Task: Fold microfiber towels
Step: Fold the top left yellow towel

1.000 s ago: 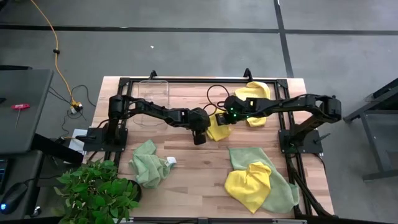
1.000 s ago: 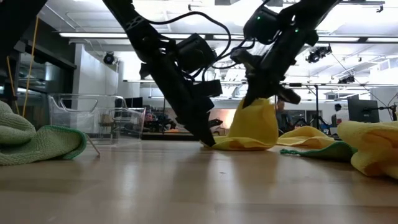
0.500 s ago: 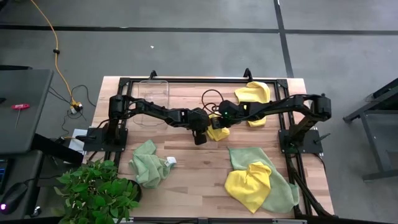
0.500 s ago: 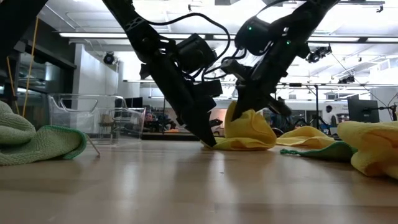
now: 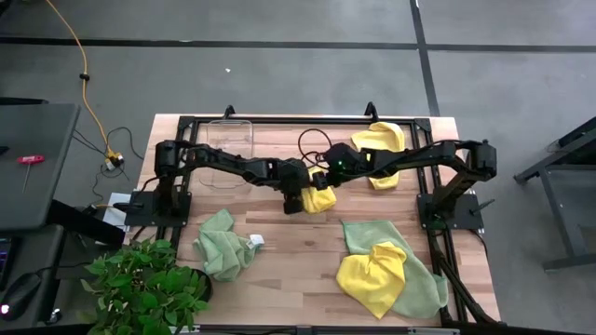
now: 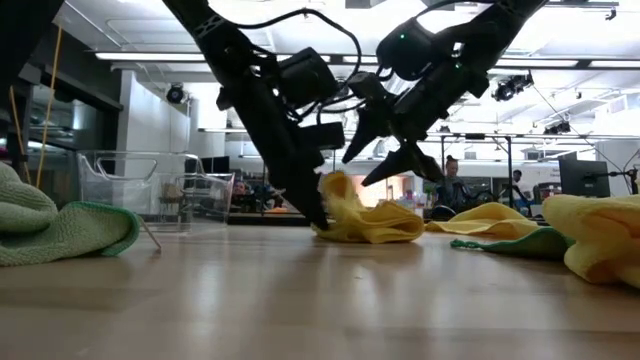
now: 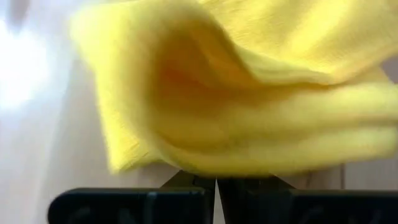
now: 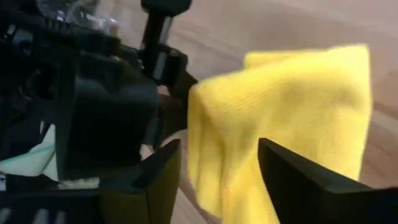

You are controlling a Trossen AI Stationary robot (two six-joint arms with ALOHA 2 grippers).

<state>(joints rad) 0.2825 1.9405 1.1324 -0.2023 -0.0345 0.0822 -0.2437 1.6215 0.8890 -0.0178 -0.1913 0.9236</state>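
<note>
A bright yellow towel (image 5: 321,196) lies bunched on the table's middle, folded over on itself (image 6: 372,220). My left gripper (image 5: 296,201) is shut at that towel's left edge, fingertips down at the tabletop (image 6: 318,221). My right gripper (image 6: 360,170) hangs open just above the same towel, touching nothing; the cloth shows below its spread fingers (image 8: 280,124). Another yellow towel (image 5: 380,140) lies at the far right. A third yellow one (image 5: 374,272) rests on a sage green towel (image 5: 419,284) at the near right. A crumpled green towel (image 5: 223,245) lies near left. My left gripper has the yellow towel by its left edge (image 7: 205,169), right at the shut fingertips. The fingers slant down from the table's left. The cloth bulges up in front of them and hides the place of contact. The towel lies slack on the table.
A clear plastic container (image 5: 231,140) stands at the far left. A leafy plant (image 5: 149,288) is at the near left corner. A black cable (image 5: 312,140) loops over the far middle. Bare wood lies between the near towels.
My right gripper has carried the towel's raised part toward the table's left, opened and let go. The raised part has dropped and folded over onto the rest. My left gripper has slid slightly left, the towel's edge moving with it.
</note>
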